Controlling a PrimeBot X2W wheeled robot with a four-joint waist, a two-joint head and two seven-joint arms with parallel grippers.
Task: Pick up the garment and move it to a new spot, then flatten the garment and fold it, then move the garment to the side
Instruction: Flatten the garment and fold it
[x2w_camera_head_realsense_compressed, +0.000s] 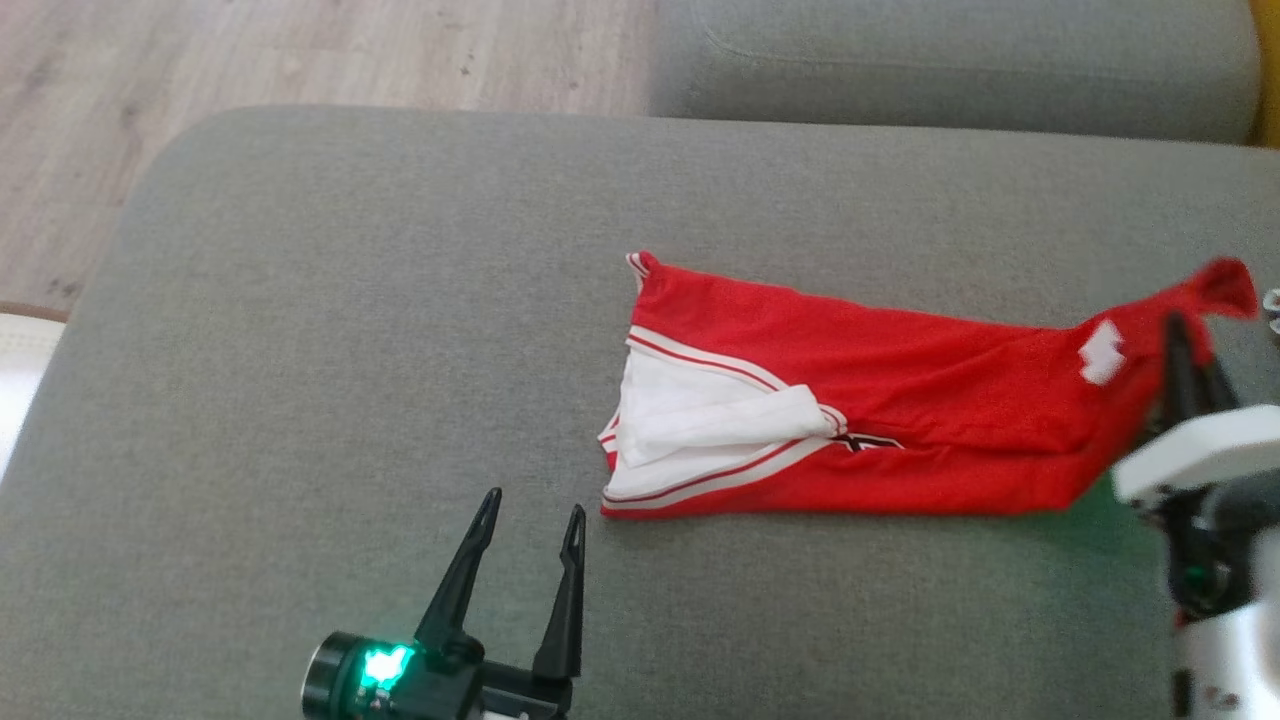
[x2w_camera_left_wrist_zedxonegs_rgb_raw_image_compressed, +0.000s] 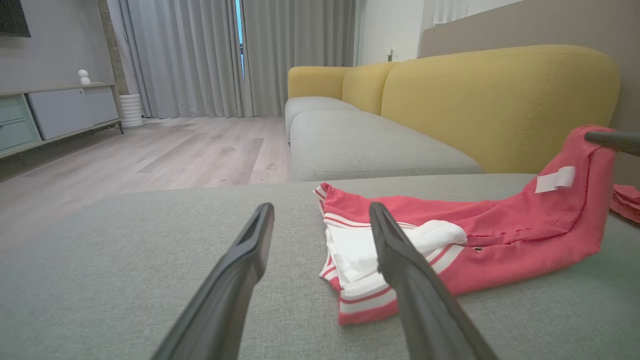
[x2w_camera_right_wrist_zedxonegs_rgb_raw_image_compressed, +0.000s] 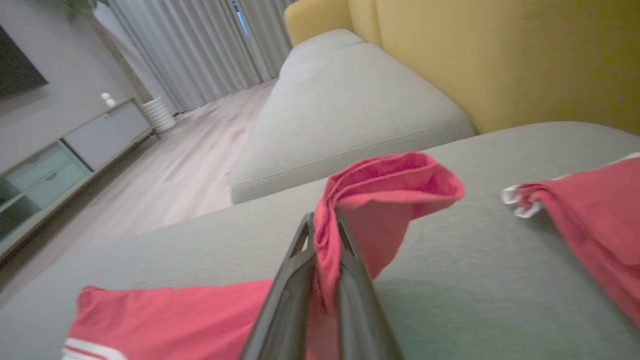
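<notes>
Jaws wide apart and empty, the left gripper (x2w_camera_head_realsense_compressed: 535, 502) hovers over the broad grey fabric sofa cushion (x2w_camera_head_realsense_compressed: 300, 350), just short of the white-banded hem of the red jersey shorts (x2w_camera_head_realsense_compressed: 850, 400). The shorts lie mostly flat across the cushion, with a small black mark near the middle too tiny to read. At their far right end the right gripper (x2w_camera_head_realsense_compressed: 1192, 350) is clamped tight on one corner, holding it up off the cushion; the cloth is pinched between the fingertips. Beside it, another red cloth (x2w_camera_right_wrist_zedxonegs_rgb_raw_image_compressed: 590, 215) is cut off at the edge. Beyond sit a yellow backrest (x2w_camera_left_wrist_zedxonegs_rgb_raw_image_compressed: 500, 100) and pale wooden floor (x2w_camera_head_realsense_compressed: 200, 50).
</notes>
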